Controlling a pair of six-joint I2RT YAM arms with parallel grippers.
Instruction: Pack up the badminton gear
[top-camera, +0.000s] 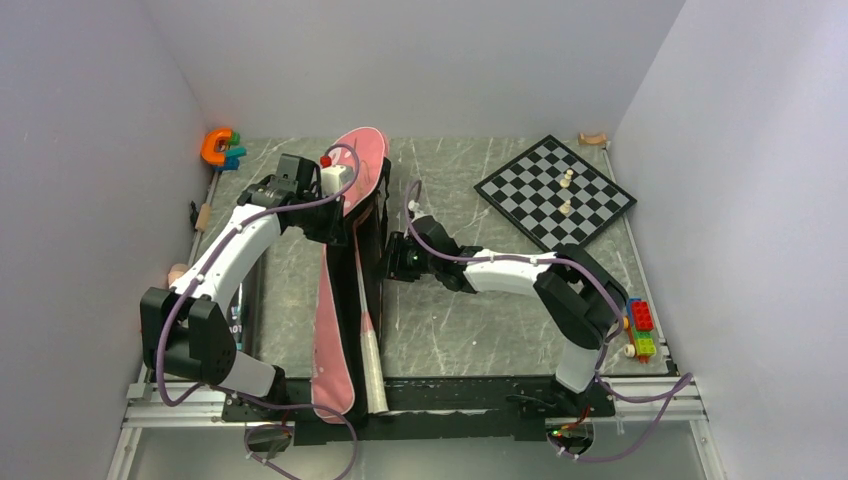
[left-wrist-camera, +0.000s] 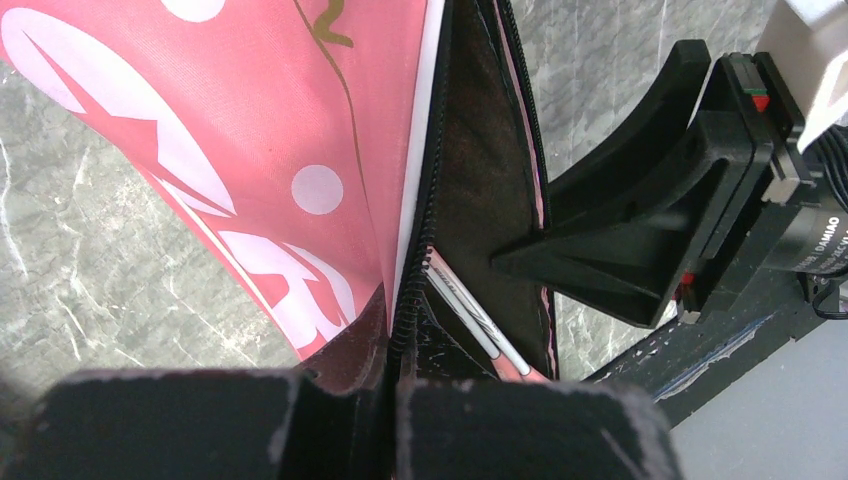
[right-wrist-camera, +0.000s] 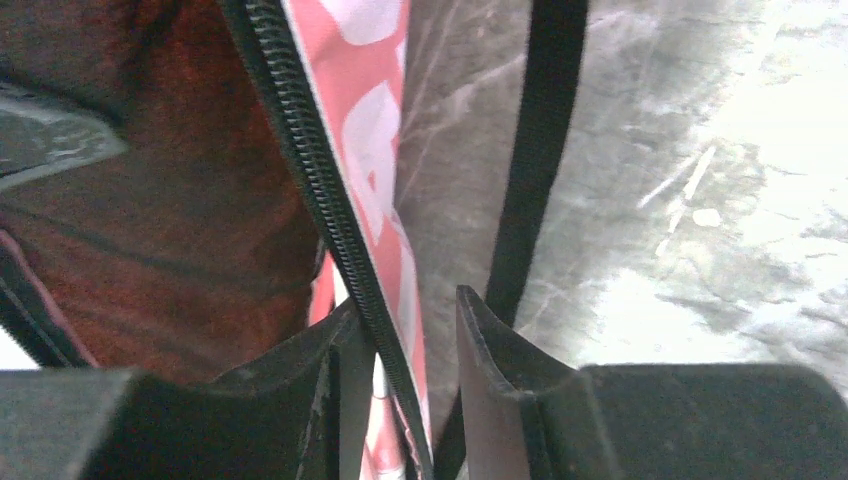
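The left gripper (left-wrist-camera: 390, 390), closed tight on the bag's (top-camera: 335, 330) zip edge at frame centre, props its mouth open — the right gripper (right-wrist-camera: 405, 308), half-open, straddles the other edge, not yet gripping.

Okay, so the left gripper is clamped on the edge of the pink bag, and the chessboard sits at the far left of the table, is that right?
Not quite. The left gripper is clamped on the edge of the pink bag, but the chessboard sits at the far right of the table, not the far left. The top external view shows this.
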